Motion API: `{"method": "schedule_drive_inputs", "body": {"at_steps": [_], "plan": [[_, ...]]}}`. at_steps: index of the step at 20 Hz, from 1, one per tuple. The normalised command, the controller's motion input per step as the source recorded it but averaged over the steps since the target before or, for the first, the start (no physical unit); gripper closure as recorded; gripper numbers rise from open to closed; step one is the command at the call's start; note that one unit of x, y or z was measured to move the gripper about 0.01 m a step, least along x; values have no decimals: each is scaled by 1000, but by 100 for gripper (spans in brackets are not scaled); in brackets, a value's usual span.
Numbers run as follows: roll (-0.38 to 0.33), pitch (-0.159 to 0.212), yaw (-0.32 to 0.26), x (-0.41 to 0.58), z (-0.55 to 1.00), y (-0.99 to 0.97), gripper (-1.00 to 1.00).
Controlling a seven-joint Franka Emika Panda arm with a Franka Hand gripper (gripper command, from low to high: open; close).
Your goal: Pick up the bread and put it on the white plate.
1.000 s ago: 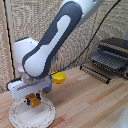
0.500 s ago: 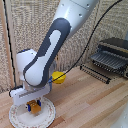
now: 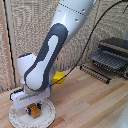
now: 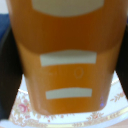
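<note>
Bread (image 3: pixel 34 110) sits low over the white dish (image 3: pixel 46 118) at the exterior view's lower left, an orange-tan block tucked under the gripper (image 3: pixel 33 111). From where I stand the white boxy head of the arm (image 3: pixel 50 55) leans down over it, and the two dark-blue fingers (image 3: pixel 38 113) flank the loaf closely, narrowed onto its sides so that it is clamped between them. Whether the block's underside already meets the plate I cannot tell; it looks at most just above it. Behind the arm's wrist a small yellow bowl (image 3: pixel 60 76) peeks out on the wooden table (image 3: pixel 95 105), close to the dish but apart from it. Further off, at the exterior view's right, a dark metal rack (image 3: pixel 113 57) stands on the table, well apart from the plate, with a black cable (image 3: pixel 97 30) curving up past it. Nothing lies between the loaf and the dish.

In the wrist view the bread (image 4: pixel 67 55) fills nearly the whole picture, orange with three pale rectangular marks on its top face; faint embossed characters sit between two of them, too blurred to read. Dark fingers (image 4: pixel 9 70) press against both long sides. Beneath the block's end the dish (image 4: pixel 115 97) shows its white rim with a pink and gold floral pattern
</note>
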Motion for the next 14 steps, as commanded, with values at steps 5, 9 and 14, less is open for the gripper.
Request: {"method": "schedule_drive_inputs", "body": {"at_steps": [5,9,14], "plan": [[0,-68,5,23,-39,-3,-100],[7,-42,4,64,58,-25,-100],[24,35,0,173,268,-93,-100]]}}
